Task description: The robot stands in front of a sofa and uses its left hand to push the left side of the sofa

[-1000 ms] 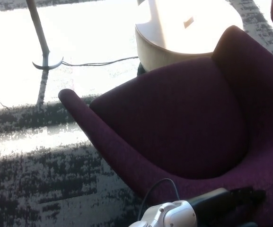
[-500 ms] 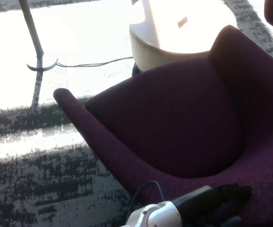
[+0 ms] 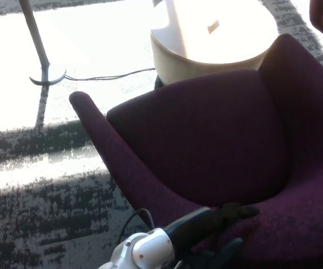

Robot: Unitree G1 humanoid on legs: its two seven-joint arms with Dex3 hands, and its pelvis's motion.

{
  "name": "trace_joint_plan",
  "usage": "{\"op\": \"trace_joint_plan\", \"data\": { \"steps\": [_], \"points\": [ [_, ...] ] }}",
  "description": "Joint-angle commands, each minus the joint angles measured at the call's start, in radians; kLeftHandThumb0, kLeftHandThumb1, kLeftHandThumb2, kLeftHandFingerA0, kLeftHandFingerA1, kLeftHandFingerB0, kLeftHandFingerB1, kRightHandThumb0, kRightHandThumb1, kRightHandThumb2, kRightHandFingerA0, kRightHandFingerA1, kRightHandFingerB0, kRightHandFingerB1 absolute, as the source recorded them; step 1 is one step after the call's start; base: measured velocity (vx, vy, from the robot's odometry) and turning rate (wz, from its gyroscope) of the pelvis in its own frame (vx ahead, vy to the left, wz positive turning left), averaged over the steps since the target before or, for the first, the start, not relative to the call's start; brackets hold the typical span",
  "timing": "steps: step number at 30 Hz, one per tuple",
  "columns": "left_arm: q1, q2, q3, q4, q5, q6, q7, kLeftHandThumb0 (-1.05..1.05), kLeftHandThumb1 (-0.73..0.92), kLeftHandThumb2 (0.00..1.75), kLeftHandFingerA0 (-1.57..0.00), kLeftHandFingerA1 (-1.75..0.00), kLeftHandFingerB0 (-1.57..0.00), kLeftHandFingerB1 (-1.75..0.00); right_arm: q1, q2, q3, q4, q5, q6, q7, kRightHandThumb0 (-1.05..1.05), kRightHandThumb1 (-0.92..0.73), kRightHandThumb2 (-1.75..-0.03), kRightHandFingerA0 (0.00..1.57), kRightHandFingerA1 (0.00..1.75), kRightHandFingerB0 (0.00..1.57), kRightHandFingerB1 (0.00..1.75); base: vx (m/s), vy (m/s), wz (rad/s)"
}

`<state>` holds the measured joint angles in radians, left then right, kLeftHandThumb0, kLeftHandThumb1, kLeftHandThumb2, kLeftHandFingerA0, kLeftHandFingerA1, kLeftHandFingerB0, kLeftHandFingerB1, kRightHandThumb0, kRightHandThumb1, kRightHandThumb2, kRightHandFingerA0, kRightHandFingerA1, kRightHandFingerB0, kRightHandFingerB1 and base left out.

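Left hand (image 3: 228, 230) lies flat against the sofa (image 3: 206, 140) shell at 6 o'clock, fingers (image 3: 240, 212) extended, grasping nothing: a pushing contact, I judge. Sofa fills centre frame, its left arm tip at 10. Round table (image 3: 206, 39) stands beyond at 12, lamp base (image 3: 46, 78) well apart at 10.

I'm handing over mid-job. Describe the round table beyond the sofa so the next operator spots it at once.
Start at the purple sofa filling the middle and right of the head view. Just beyond its open front edge, at the top of the picture, stands the round table: a cream drum with a flat, sunlit top. Nothing else nearby is pale and round; the lamp stand to its left is a thin pole.
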<state>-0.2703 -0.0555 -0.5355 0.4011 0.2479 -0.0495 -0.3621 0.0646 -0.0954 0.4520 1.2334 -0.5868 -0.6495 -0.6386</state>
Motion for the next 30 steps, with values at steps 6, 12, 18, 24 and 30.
{"op": "trace_joint_plan", "data": {
  "steps": [6,12,18,24,30],
  "points": [
    [0.052,0.092,0.092,-0.032,-0.087,-0.001,-0.102,-0.94,0.83,1.20,0.00,-0.15,-0.03,-0.14,0.004,-0.011,0.017,0.002,-0.010,0.016,-0.004,-0.59,-0.79,-0.64,0.61,0.60,0.62,0.42,0.00,0.000,0.00],
    [0.047,0.195,0.134,-0.047,-0.052,0.038,-0.087,-0.93,0.82,1.22,0.00,-0.24,0.00,-0.19,0.001,-0.010,0.016,0.003,-0.007,-0.006,-0.017,-0.57,-0.76,-0.63,0.63,0.66,0.65,0.42,0.00,0.000,0.00],
    [0.049,0.234,0.190,0.042,-0.084,-0.084,-0.080,-0.98,0.86,1.24,-0.03,-0.13,-0.08,-0.11,0.003,-0.005,0.021,0.005,-0.010,0.014,-0.014,-0.59,-0.78,-0.63,0.62,0.62,0.64,0.42,0.00,0.000,0.00],
    [0.058,0.257,0.238,0.061,-0.102,-0.096,-0.083,-0.97,0.85,1.23,-0.03,-0.15,-0.09,-0.14,-0.003,-0.010,0.024,0.005,-0.010,0.021,-0.004,-0.57,-0.77,-0.63,0.61,0.63,0.62,0.42,0.00,0.000,0.00],
    [0.057,0.297,0.278,0.113,-0.101,-0.122,-0.063,-0.90,0.80,1.18,-0.06,-0.27,-0.04,-0.19,-0.012,-0.024,0.021,0.010,-0.011,0.011,-0.016,-0.56,-0.76,-0.63,0.63,0.62,0.67,0.44,0.00,0.000,0.00]
  ]
}}
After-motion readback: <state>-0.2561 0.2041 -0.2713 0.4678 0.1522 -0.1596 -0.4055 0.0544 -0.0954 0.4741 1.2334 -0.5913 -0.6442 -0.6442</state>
